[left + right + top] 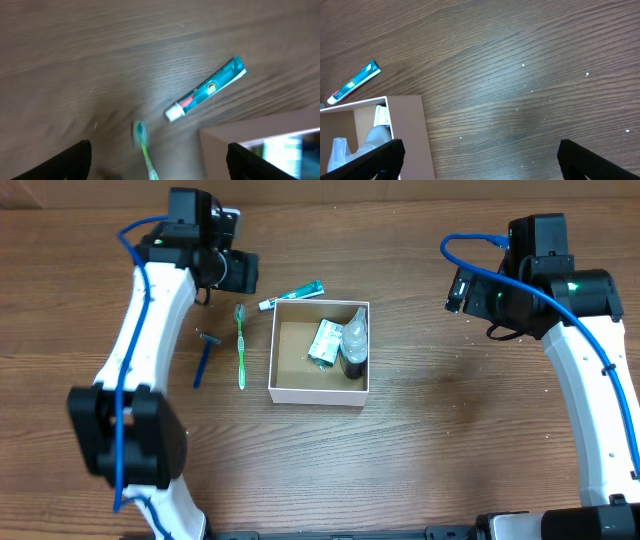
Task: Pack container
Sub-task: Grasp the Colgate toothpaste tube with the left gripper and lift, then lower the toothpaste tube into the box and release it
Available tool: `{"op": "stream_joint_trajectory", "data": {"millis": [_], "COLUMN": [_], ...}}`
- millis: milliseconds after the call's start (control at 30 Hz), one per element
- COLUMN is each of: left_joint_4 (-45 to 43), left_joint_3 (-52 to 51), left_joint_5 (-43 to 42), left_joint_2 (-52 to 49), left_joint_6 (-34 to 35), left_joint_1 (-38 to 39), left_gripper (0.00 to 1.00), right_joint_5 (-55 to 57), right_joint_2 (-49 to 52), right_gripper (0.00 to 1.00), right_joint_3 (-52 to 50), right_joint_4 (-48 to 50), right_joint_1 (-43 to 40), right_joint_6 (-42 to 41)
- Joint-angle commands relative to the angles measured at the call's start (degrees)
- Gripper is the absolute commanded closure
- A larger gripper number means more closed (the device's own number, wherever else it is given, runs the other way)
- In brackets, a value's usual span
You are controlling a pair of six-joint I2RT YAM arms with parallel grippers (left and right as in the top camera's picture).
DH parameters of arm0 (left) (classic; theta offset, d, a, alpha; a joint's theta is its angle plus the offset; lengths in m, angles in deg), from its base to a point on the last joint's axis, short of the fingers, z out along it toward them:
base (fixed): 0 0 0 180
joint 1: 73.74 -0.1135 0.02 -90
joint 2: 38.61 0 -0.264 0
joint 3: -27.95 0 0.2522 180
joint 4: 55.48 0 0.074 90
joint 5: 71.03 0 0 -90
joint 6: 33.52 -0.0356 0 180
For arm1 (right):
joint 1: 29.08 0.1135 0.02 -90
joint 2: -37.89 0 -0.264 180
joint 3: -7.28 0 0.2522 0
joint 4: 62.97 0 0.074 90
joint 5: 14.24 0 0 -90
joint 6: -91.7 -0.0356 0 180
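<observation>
The container (285, 393) is a square white-walled cardboard box with a brown inside at the table's middle. It holds a green-white packet (325, 343) and a clear bottle (354, 340). A teal toothpaste tube (292, 296) lies just behind the box, also in the left wrist view (206, 90) and the right wrist view (354, 82). A green toothbrush (240, 346) and a blue razor (206, 356) lie left of the box. My left gripper (160, 162) is open and empty above the toothbrush head (140, 134). My right gripper (480, 160) is open and empty, right of the box wall (410, 130).
The wooden table (450, 430) carries nothing else. The left arm (150, 310) reaches over the far left. The right arm (590, 370) stands at the right edge.
</observation>
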Motion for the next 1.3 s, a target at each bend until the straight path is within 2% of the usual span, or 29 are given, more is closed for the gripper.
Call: {"op": "stream_joint_trajectory", "data": {"millis": [0, 100, 167, 333, 533, 733, 1067, 1133, 1267], "left_joint_4": [-2.8, -4.8, -5.3, -8.9, -9.2, -11.9, -9.5, -10.4, -11.5], "left_joint_3": [0.1, 0.1, 0.1, 0.1, 0.1, 0.1, 0.1, 0.2, 3.3], "left_joint_5": [-7.6, -8.5, -8.5, -8.5, -8.9, -9.0, -7.0, -6.1, -6.8], "left_joint_2": [-7.3, -10.8, -11.6, -14.6, -18.3, -20.2, -22.5, -22.4, -22.4], "left_joint_6": [-15.4, -24.9, -27.1, -28.5, -29.6, -29.6, -27.9, -25.7, -17.9], "left_joint_1": [0.3, 1.3, 1.6, 1.7, 2.3, 4.2, 5.8, 5.4, 4.1], "left_gripper": [0.14, 0.17, 0.19, 0.19, 0.17, 0.23, 0.28, 0.26, 0.16], "right_joint_5": [0.1, 0.1, 0.1, 0.1, 0.1, 0.1, 0.1, 0.1, 0.1], "right_joint_2": [-0.1, -0.1, -0.1, -0.1, -0.1, -0.1, -0.1, -0.1, -0.1], "right_gripper": [0.00, 0.00, 0.00, 0.00, 0.00, 0.00, 0.00, 0.00, 0.00], "right_joint_3": [0.3, 0.3, 0.3, 0.3, 0.3, 0.3, 0.3, 0.3, 0.3], "right_joint_4": [0.2, 0.2, 0.2, 0.2, 0.2, 0.2, 0.2, 0.2, 0.2], "right_joint_1": [-0.1, -0.1, -0.1, -0.1, -0.1, -0.1, -0.1, -0.1, -0.1], "right_joint_6": [-0.3, -0.3, -0.3, -0.3, -0.3, -0.3, -0.3, -0.3, -0.3]}}
